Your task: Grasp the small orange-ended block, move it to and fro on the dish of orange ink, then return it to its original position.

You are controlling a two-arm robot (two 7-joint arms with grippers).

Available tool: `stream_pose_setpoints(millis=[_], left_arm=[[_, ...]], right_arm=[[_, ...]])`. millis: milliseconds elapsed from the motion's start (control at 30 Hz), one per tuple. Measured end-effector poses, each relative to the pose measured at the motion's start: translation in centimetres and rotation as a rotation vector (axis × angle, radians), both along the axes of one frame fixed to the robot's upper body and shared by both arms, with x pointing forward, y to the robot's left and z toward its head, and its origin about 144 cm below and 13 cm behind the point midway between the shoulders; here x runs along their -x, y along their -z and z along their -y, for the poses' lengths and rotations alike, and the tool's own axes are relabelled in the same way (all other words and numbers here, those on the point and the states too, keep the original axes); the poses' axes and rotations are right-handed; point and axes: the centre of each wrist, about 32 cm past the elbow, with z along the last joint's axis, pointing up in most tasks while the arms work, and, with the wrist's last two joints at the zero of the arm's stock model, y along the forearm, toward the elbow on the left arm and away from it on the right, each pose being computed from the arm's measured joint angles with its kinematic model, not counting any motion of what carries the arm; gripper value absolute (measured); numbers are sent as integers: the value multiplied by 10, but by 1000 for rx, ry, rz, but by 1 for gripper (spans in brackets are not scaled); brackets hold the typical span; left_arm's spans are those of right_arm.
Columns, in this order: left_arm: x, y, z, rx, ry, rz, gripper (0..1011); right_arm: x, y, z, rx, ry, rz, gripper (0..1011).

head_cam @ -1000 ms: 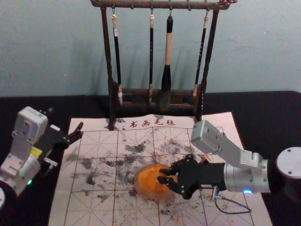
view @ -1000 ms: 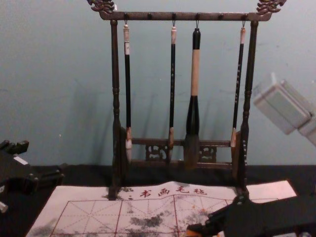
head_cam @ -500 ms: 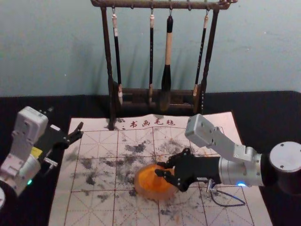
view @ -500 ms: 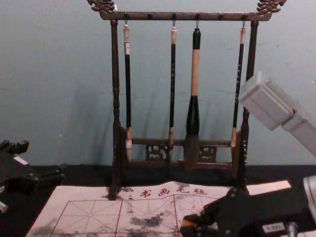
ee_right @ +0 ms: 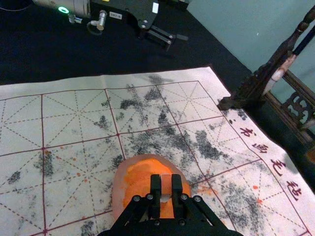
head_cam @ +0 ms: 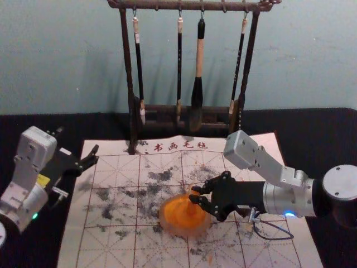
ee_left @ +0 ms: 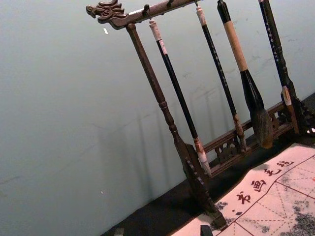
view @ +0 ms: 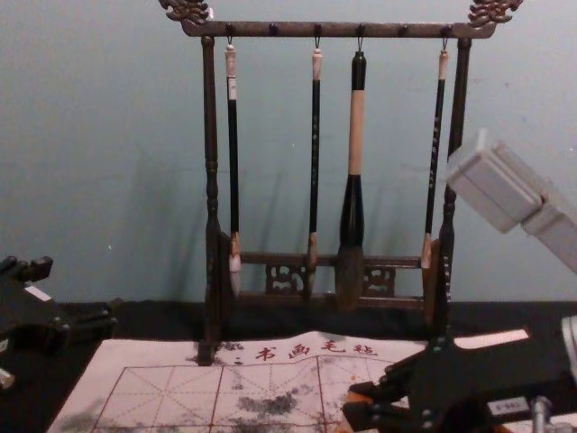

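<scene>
One small shift has just taken place: the right gripper (head_cam: 193, 194) has slid slightly toward the right and upper part of the head view, near the dish's (head_cam: 166, 225) upper right edge. That looks like part of the to-and-fro stroke, with the return still to come. It is clamped on the block (ee_right: 166, 186), which sits between its fingertips, over the orange ink (ee_right: 140, 177) at the lower middle of the right wrist view. The left gripper (head_cam: 96, 154) waits at the left, fingers apart.
</scene>
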Motion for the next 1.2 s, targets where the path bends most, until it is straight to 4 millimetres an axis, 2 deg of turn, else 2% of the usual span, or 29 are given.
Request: stream_pose_setpoints(millis=[633, 867, 1200], left_arm=[[0, 0, 0, 0, 0, 0, 1001], [0, 0, 0, 0, 0, 0, 1002], [0, 0, 0, 0, 0, 0, 1001]], right_arm=[[11, -2, 9, -20, -4, -12, 106], [16, -10, 13, -59, 20, 6, 106], [28, -25, 35, -100, 85, 39, 107]])
